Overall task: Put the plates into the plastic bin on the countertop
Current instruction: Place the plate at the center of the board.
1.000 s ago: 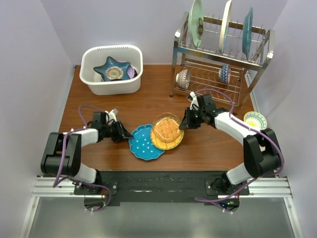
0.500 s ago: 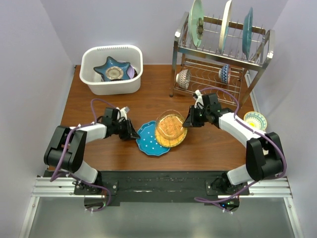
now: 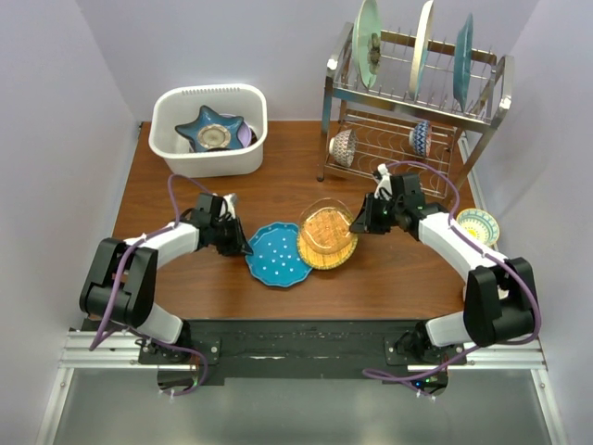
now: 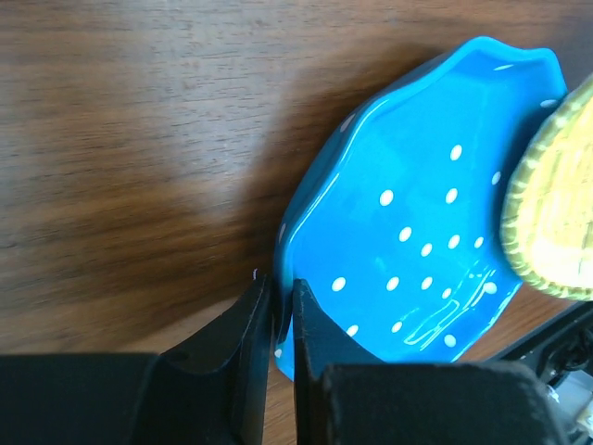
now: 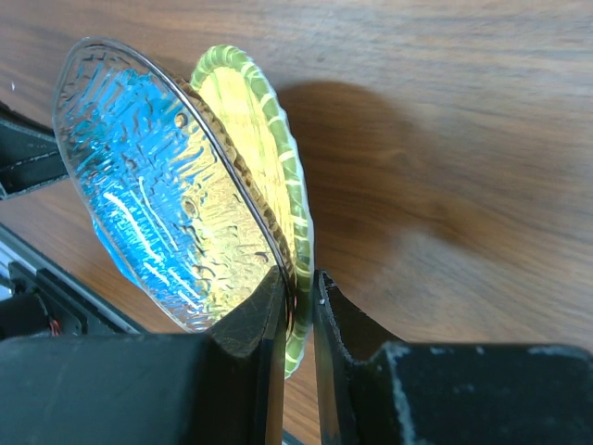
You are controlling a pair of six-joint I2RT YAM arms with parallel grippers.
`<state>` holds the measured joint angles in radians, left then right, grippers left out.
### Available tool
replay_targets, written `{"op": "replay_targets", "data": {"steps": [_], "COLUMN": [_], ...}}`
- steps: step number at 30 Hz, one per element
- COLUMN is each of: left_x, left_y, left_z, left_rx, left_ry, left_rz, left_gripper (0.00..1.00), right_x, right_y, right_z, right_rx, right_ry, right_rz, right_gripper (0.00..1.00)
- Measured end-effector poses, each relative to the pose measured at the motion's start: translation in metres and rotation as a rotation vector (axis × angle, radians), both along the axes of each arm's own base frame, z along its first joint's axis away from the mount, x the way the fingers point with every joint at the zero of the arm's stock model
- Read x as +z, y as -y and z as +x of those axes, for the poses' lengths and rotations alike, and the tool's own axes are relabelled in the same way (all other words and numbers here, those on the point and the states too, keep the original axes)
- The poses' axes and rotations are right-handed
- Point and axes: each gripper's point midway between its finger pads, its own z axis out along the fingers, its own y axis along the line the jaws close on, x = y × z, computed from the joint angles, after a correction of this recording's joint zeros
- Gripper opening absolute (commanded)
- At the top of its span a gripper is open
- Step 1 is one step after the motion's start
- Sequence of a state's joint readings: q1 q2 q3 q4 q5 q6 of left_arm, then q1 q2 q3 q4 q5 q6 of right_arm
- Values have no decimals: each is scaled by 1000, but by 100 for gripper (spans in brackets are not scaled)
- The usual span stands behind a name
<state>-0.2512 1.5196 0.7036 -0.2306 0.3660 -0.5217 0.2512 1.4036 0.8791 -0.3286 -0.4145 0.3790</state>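
Observation:
A blue dotted plate (image 3: 278, 255) (image 4: 417, 241) lies on the countertop (image 3: 278, 190). My left gripper (image 3: 243, 247) (image 4: 283, 289) is shut on its left rim. To its right a clear textured glass plate (image 3: 324, 222) (image 5: 167, 185) leans tilted over an amber plate with a greenish rim (image 3: 334, 255) (image 5: 278, 158). My right gripper (image 3: 359, 225) (image 5: 301, 283) is shut on their right edges, and both rims sit between its fingers. The amber plate overlaps the blue one's right edge. The white plastic bin (image 3: 213, 165) stands at the back left and holds a blue star-shaped plate (image 3: 211, 130) and a lavender sliver (image 3: 245, 135).
A steel wire rack (image 3: 482, 116) stands at the back right with three upright plates (image 3: 367, 42) on top and two small bowls (image 3: 343, 146) below. A small patterned dish (image 3: 477, 224) lies by the right arm. The black front edge (image 3: 296, 329) runs close in front of the plates.
My left jaws have closed onto the blue plate's rim, and the plate has slid slightly away from the front edge. The right gripper has carried its two plates a little to the right.

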Motion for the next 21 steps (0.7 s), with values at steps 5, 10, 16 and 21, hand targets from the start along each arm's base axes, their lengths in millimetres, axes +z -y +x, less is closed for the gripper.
{"op": "replay_targets", "data": {"steps": [5, 10, 16, 21], "left_x": [0, 1, 1, 1], "left_y": [-7, -26, -52, -61], "left_z": [1, 6, 8, 7], "left_rx": [2, 33, 72, 74], "left_ry": [-6, -14, -28, -34], "left_rz": [33, 59, 90, 106], "left_gripper": [0, 0, 0, 0], "right_x": [-6, -21, -41, -57], "right_y": [8, 14, 13, 13], "right_z": [0, -5, -8, -8], "right_rx": [-19, -31, -29, -30], "right_ry": [-9, -40, -73, -100], "right_rz": [-5, -12, 5, 4], "right_gripper": [7, 7, 6, 8]}}
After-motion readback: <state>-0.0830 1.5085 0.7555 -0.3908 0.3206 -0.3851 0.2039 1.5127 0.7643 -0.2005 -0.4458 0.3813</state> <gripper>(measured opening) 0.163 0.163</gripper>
